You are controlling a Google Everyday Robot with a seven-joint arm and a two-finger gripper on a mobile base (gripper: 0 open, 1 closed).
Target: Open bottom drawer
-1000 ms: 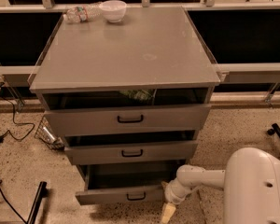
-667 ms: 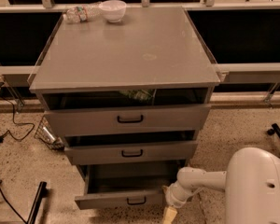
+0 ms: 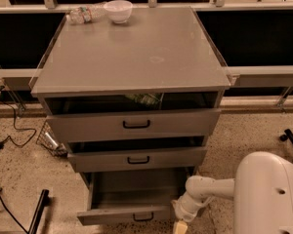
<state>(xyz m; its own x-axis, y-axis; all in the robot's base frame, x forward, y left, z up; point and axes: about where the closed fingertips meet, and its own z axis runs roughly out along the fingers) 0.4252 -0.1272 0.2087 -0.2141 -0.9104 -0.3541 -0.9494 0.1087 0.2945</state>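
Now bottom drawer (image 3: 116, 214) seemingly further out, jaws beside it

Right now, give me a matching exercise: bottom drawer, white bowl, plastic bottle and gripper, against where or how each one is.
Things: 1 bottom drawer; 2 white bowl; 3 plastic bottle; 4 gripper.
States: A lying on its side; B low, beside that drawer's right front corner; C pulled far out; D upright, back of cabinet top.
Pairs: 1-C, 2-D, 3-A, 4-B.
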